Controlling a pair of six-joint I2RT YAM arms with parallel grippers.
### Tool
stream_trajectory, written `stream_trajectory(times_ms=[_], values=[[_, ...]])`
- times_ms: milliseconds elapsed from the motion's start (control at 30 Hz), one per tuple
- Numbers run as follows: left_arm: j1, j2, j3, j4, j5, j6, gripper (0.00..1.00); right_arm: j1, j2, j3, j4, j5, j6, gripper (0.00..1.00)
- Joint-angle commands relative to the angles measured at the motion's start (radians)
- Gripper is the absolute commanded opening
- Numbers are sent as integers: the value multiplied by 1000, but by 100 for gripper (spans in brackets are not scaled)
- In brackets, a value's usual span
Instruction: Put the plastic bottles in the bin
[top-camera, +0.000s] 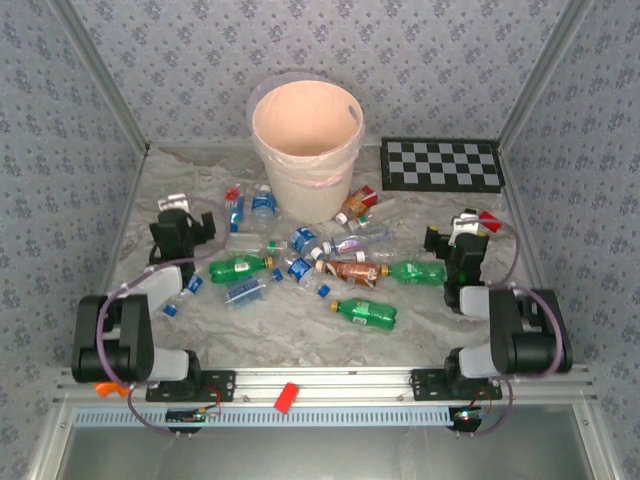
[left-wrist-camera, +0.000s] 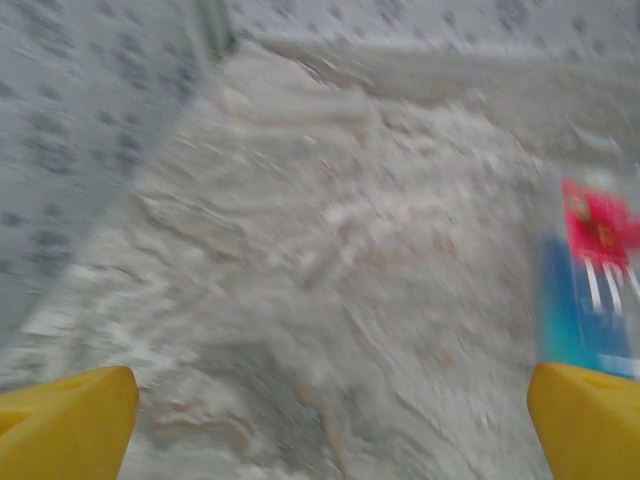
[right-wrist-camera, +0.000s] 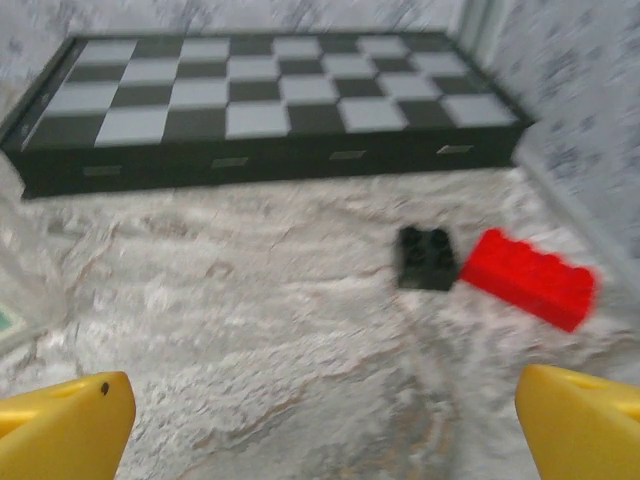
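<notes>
On the marbled tabletop (top-camera: 420, 320), just in front of the bin (top-camera: 300, 185), the plastic bottles (top-camera: 301, 240) lie scattered in a loose band. Among them are a green bottle (top-camera: 238, 268) to the left, a brown bottle (top-camera: 350, 270) in the middle and another green one (top-camera: 367, 312) nearest the arms. The bin stands upright at the back, and I can see no bottle in it, so the job looks barely begun.

Neither arm is lined up on a bottle. The left gripper (left-wrist-camera: 320, 430) hangs over bare table with its jaws spread wide and nothing between them. A blue-and-red labelled bottle (left-wrist-camera: 585, 300) lies ahead, off toward its right finger rather than in the gap. The right gripper (right-wrist-camera: 320, 430) is just as wide open and empty. It faces the checkerboard (right-wrist-camera: 270, 100), a black brick (right-wrist-camera: 427, 257) and a red brick (right-wrist-camera: 530, 278) — while the closest bottle (top-camera: 418, 271) lies inward of that arm.

I'd pick a bottle at the edge of the scatter, turn the jaws to straddle its width, close gently on the crushed plastic, and lift clear of the rim before letting go.
</notes>
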Motion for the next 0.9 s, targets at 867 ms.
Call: stream_trajectory(times_ms=[867], values=[[-382, -482, 135, -739, 101, -460, 100, 332, -538, 384, -1233, 5, 414, 100]])
